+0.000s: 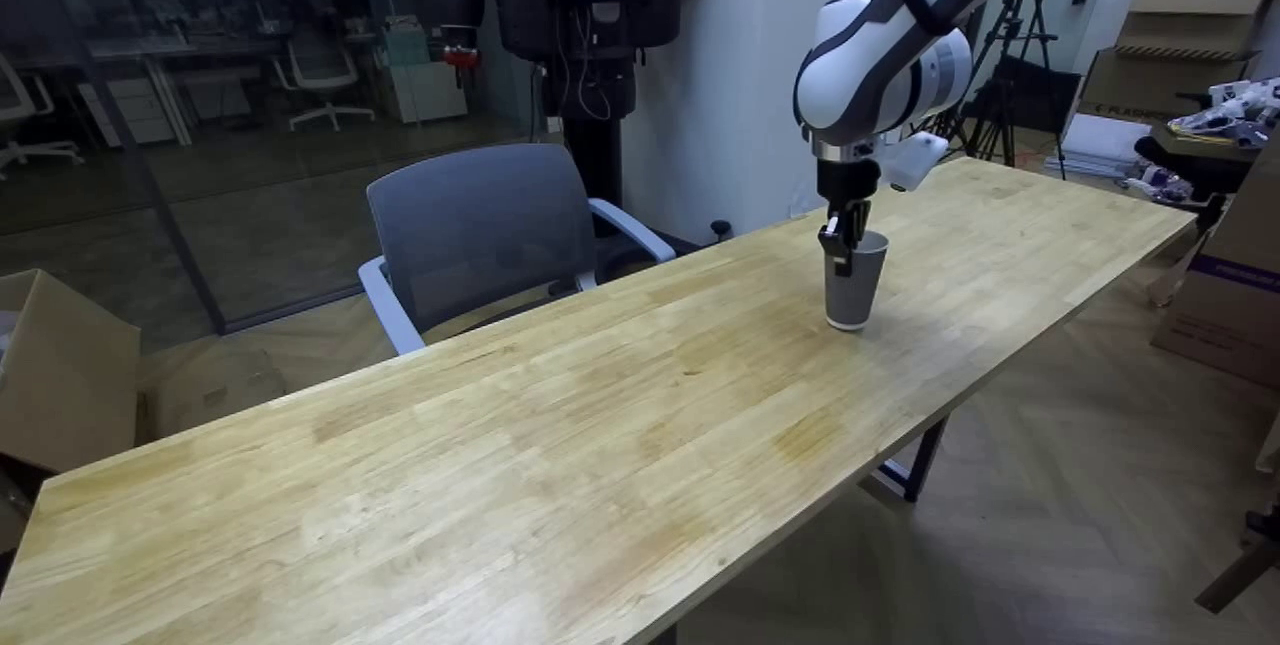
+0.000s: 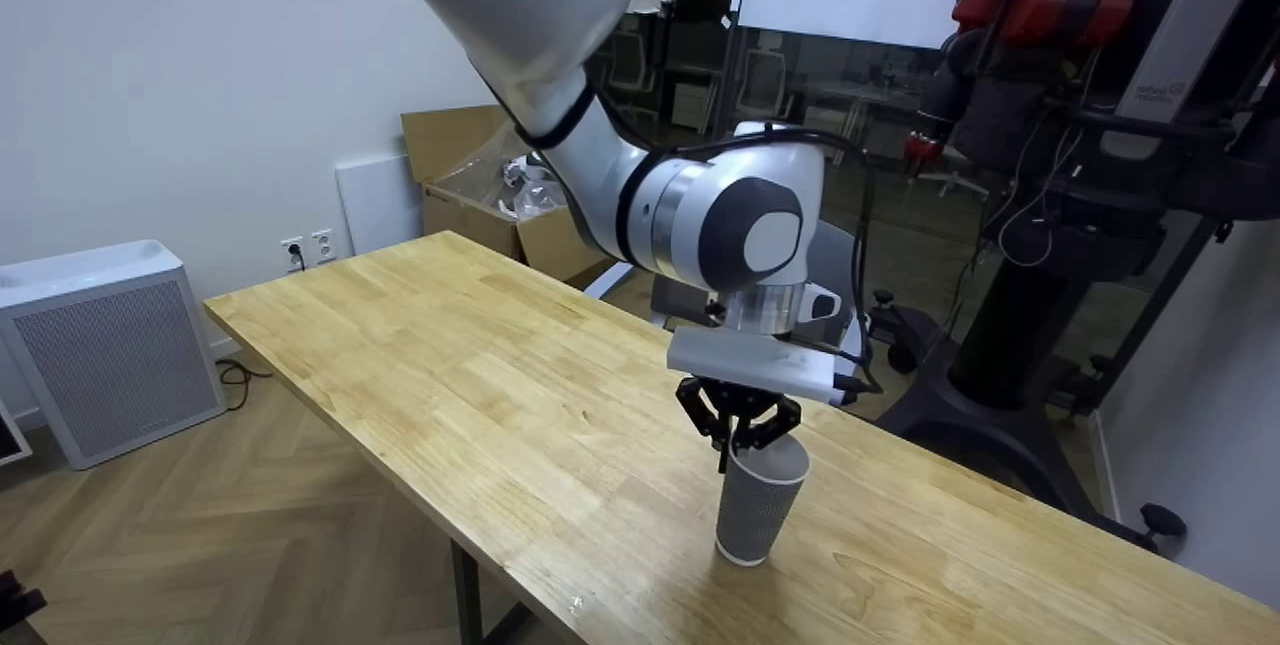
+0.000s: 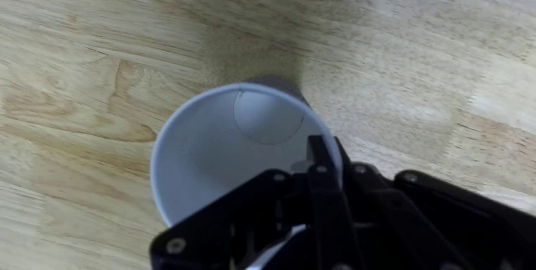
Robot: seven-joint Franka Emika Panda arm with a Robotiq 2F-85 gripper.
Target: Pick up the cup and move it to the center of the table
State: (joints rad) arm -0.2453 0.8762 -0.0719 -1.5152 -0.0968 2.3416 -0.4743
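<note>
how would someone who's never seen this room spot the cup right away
Find the long light wood table, then follow the robot arm down to its black end effector. The cup is right there, its wall between the two fingers. A tapered grey body with a pale rim sets it apart from the black fingers and yellowish table.

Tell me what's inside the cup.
In the wrist view, the cup shows its pale inner wall and round bottom, no contents visible. One finger of the gripper is inside it; the part beneath the gripper is covered.
</note>
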